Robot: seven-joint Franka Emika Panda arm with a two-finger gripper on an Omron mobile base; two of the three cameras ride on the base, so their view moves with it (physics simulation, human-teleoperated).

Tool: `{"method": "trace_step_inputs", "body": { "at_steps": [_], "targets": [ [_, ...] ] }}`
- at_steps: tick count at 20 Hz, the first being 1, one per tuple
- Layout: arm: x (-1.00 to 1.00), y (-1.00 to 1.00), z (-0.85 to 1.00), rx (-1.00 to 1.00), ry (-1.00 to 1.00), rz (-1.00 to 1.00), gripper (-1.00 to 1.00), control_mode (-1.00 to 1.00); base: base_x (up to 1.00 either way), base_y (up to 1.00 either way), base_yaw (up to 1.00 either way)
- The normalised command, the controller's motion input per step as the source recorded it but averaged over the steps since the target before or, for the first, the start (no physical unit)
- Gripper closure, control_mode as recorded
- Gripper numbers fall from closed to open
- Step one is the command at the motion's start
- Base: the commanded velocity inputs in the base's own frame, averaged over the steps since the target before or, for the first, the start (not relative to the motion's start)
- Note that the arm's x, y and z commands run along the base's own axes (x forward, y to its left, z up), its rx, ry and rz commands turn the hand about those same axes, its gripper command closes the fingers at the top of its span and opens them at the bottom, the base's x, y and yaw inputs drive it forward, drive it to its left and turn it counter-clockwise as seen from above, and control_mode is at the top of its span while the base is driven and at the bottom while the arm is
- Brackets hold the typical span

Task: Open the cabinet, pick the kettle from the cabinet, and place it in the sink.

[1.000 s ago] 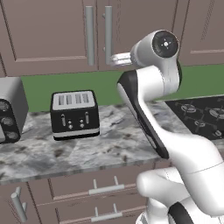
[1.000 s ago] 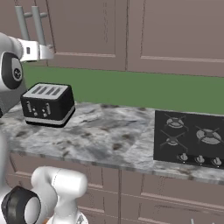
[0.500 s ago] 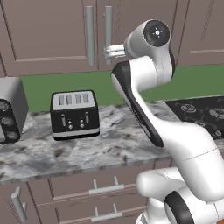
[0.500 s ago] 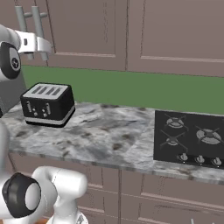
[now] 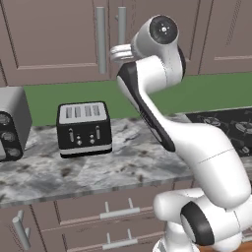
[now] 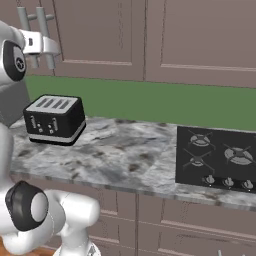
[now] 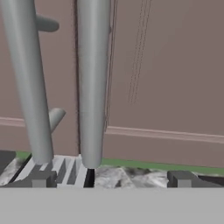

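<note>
The cabinet [image 5: 59, 34] is a mauve-brown wall unit, and both of its doors stand closed. Two grey vertical bar handles [image 5: 101, 39] run side by side at the seam between the doors. My gripper [image 5: 120, 51] is raised right in front of the handles, open and holding nothing. In the hand view the handles [image 7: 92, 87] loom close, and the right one stands between my spread fingertips [image 7: 181, 178]. From the right base view my gripper [image 6: 44, 45] overlaps the middle of the handles [image 6: 45, 20]. The kettle is hidden, and the sink is out of view.
A black and silver toaster [image 5: 83, 129] stands on the grey marbled counter [image 5: 123, 167] under the cabinet. A grey appliance [image 5: 10, 128] sits at the far left. A black cooktop [image 6: 220, 157] lies to the right. Drawers with horizontal handles [image 5: 118, 211] run below.
The arm has swung left and forward, carrying the open gripper up to the cabinet handles. Nothing else moved.
</note>
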Motion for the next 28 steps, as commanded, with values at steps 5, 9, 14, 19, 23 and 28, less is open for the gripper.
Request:
{"method": "trace_step_inputs", "body": {
  "at_steps": [5,9,14,19,23,28],
  "targets": [
    [0.36,0.1,0.0,0.0,0.0,0.0,-1.0,-1.0,0.0,0.0,0.0],
    [0.38,0.08,0.0,0.0,0.0,0.0,-1.0,-1.0,0.0,0.0,0.0],
    [0.39,0.05,0.0,0.0,0.01,0.0,-1.0,-1.0,0.0,0.0,0.0],
    [0.39,0.11,0.0,0.0,0.01,0.0,-1.0,-1.0,0.0,0.0,0.0],
    [0.36,0.12,0.0,0.0,0.01,0.0,-1.0,-1.0,0.0,0.0,0.0],
    [0.35,0.11,0.0,0.0,0.04,0.0,-1.0,-1.0,0.0,0.0,0.0]
  ]
}}
